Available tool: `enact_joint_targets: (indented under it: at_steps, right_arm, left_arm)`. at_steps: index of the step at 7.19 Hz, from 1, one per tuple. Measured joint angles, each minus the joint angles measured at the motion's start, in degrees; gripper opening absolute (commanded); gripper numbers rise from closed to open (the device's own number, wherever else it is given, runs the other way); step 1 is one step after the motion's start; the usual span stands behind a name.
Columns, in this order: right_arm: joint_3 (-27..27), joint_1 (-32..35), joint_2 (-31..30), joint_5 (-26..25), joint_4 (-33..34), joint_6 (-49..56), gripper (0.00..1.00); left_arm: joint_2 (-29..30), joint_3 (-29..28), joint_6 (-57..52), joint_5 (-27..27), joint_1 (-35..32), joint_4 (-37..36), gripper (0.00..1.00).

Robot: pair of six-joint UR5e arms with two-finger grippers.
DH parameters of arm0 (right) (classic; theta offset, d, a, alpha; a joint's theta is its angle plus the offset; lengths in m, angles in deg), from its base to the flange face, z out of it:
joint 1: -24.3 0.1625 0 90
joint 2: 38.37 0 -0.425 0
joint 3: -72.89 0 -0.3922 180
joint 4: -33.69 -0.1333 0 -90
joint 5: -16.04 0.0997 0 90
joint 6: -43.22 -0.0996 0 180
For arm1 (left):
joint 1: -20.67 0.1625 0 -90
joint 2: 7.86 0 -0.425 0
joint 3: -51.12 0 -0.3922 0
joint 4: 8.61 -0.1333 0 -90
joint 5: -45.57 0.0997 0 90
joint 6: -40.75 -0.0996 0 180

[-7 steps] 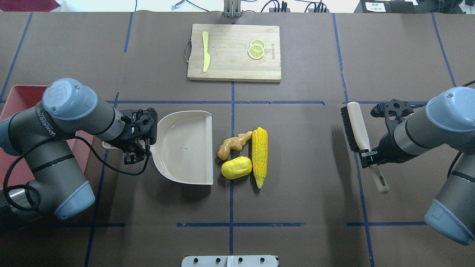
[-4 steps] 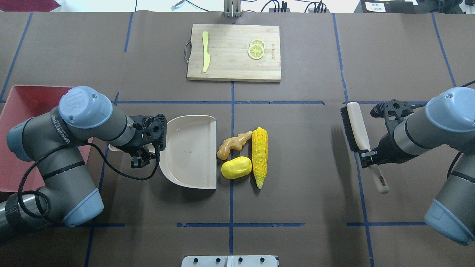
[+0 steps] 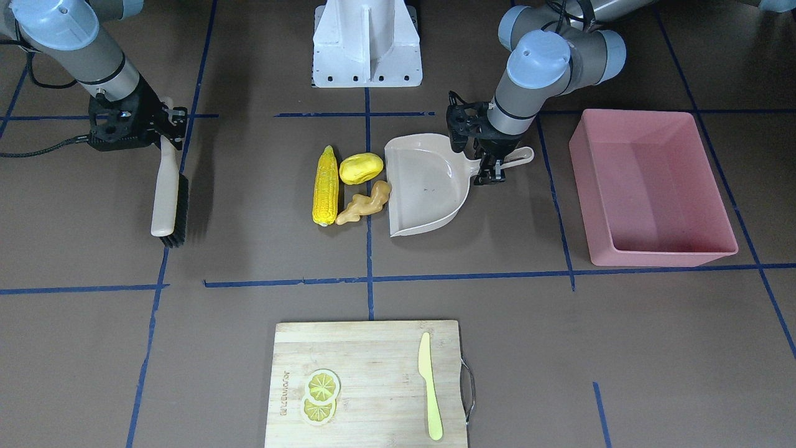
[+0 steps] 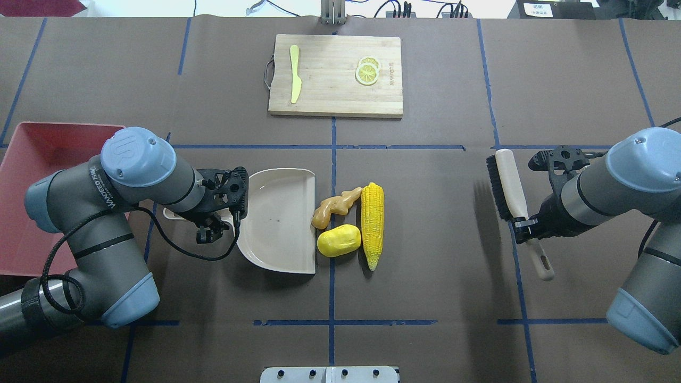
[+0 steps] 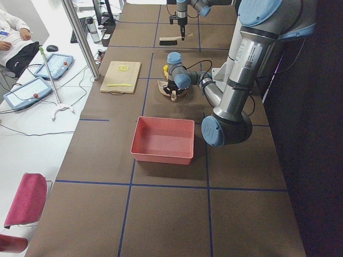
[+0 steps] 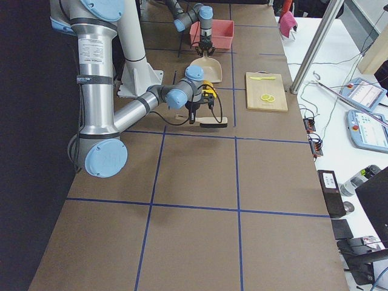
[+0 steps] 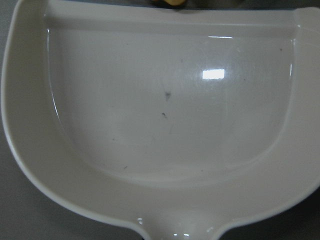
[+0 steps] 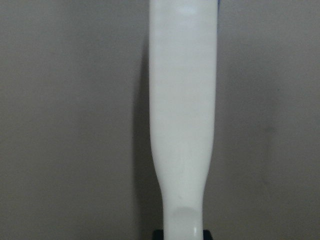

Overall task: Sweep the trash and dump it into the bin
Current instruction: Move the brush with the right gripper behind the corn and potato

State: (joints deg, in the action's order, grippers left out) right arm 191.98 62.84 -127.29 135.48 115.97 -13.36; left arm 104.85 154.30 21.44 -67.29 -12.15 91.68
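**Dustpan advanced to the trash**

Since the earlier frames the dustpan (image 4: 276,223) has slid across the table toward the trash. It is carried by the left gripper (image 3: 491,168), whose fingers are clamped on the dustpan's handle. The left arm has followed, uncovering more of the bin (image 3: 671,255), which stands well apart on the dustpan's handle side.

The ginger root (image 4: 334,207) now lies at the dustpan's open edge, touching or nearly so. The potato-like lump (image 4: 339,240) sits just beside that edge. The corn cob (image 4: 372,223) lies parallel to the edge, beyond and against both.

The right gripper (image 4: 524,223) has barely shifted. It is closed on the handle of the brush (image 4: 509,181), well beyond the corn cob, bristles turned toward the dustpan.
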Motion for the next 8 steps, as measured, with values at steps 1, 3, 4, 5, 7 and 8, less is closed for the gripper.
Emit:
enact_joint_targets:
  at_steps: [1, 3, 4, 5, 7, 8]
  right_arm:
    - [-0.1, -1.1, 1.7, 0.0, 0.2, -2.3, 0.0]
    - [-1.2, -5.2, 5.6, 0.1, 0.7, -7.3, 0.0]
    - [-1.9, -7.3, 8.0, 0.3, 2.2, -9.4, 0.0]
    - [-2.3, -9.2, 11.5, 0.2, 5.9, -11.1, 0.0]
    - [-4.0, -13.2, 18.0, -2.9, 11.1, -14.8, 0.0]
    - [-5.5, -14.5, 20.1, -4.7, 11.7, -16.0, 0.0]
  left_arm:
    - [0.5, 0.0, 0.0, 0.0, 0.0, -0.7, 0.02]
    - [0.7, 0.0, 0.1, 0.0, 0.0, -1.0, 0.02]
    - [0.7, 0.0, 0.1, -0.1, 0.0, -1.1, 0.02]
    - [0.8, 0.0, 0.1, -0.1, 0.0, -1.0, 0.02]
    - [0.8, 0.0, 0.1, -0.1, 0.0, -1.0, 0.03]
    - [0.8, 0.0, 0.2, -0.1, 0.0, -1.0, 0.03]
